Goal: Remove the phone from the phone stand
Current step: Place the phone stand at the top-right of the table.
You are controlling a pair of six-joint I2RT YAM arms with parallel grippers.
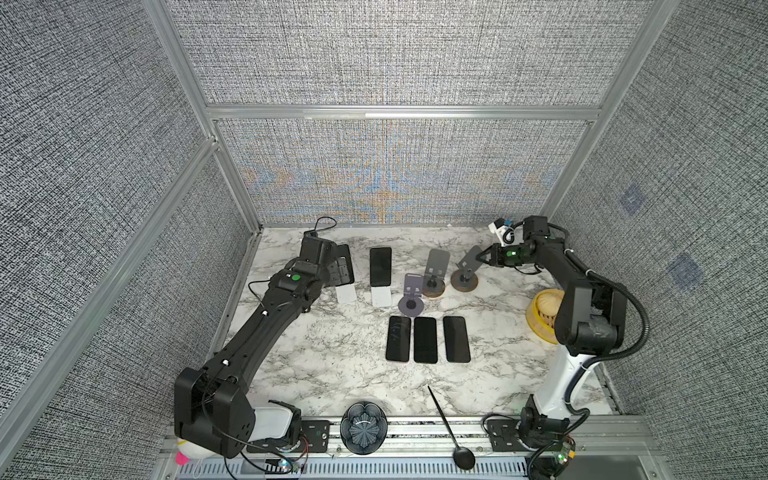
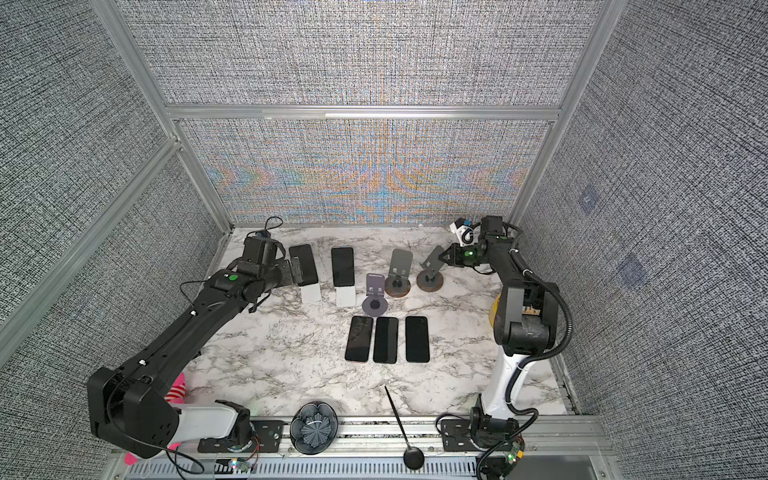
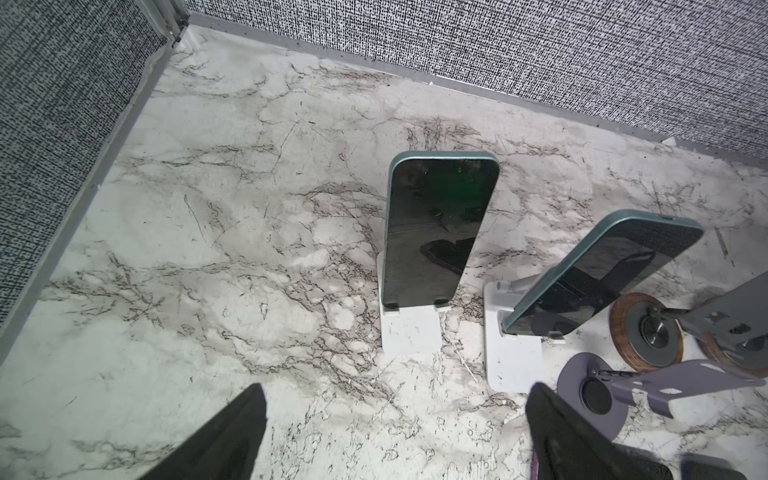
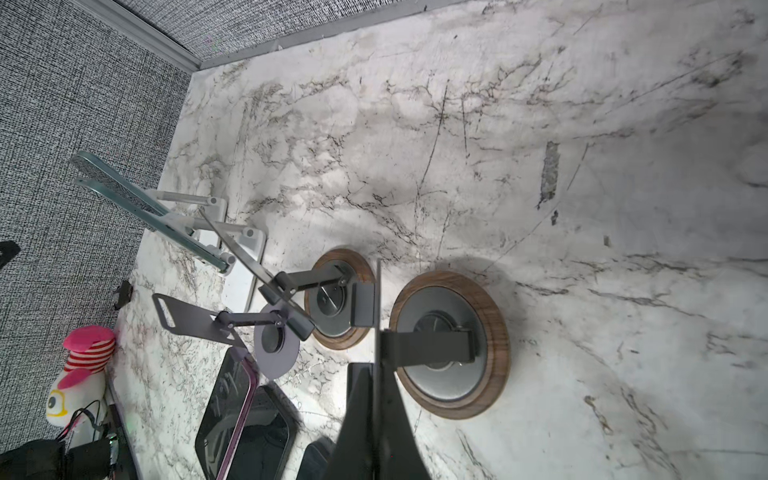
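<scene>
Two dark phones lean upright on white stands at the back left. The left phone (image 3: 440,228) on its white phone stand (image 3: 411,332) faces my left gripper (image 3: 395,415), which is open and empty, its fingers (image 3: 232,436) a short way in front of the stand. In both top views that gripper (image 1: 340,270) (image 2: 295,270) partly hides this phone (image 1: 348,257) (image 2: 306,262). The second phone (image 1: 380,266) (image 3: 602,274) stands just to the right. My right gripper (image 1: 482,257) (image 4: 376,370) is shut on the thin plate of an empty wood-based stand (image 4: 449,345).
Three phones (image 1: 428,338) lie flat side by side mid-table. A purple stand (image 1: 411,297) and another wood-based stand (image 1: 434,274) are empty. A yellow object (image 1: 542,311) sits behind the right arm. A black bowl (image 1: 363,432) and black spoon (image 1: 451,428) lie at the front edge.
</scene>
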